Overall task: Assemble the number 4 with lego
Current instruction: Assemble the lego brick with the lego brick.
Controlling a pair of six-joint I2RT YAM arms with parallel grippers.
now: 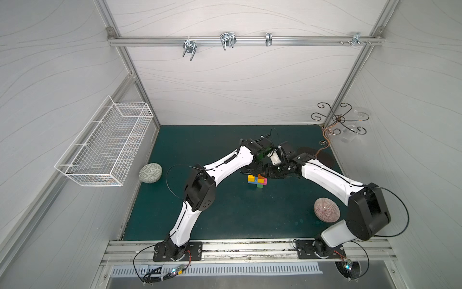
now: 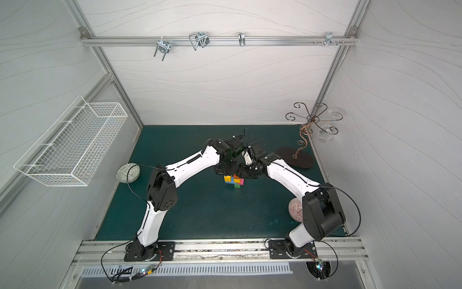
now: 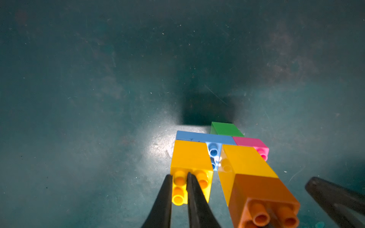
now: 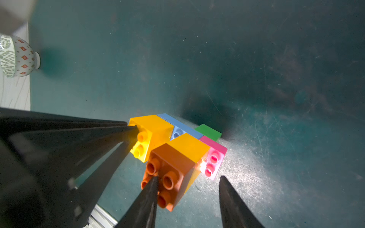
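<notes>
Left wrist: left pincer [image 3: 179, 175] clenched, right pincer [image 4: 189, 177] released; number 4 [image 3: 233, 167] long axis, studs point toward both.

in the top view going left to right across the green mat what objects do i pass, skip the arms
green-patterned bowl → number 4 lego cluster → pink ribbed bowl; the scrolled metal stand overlaps the pink bowl's span, so it is left out
</notes>
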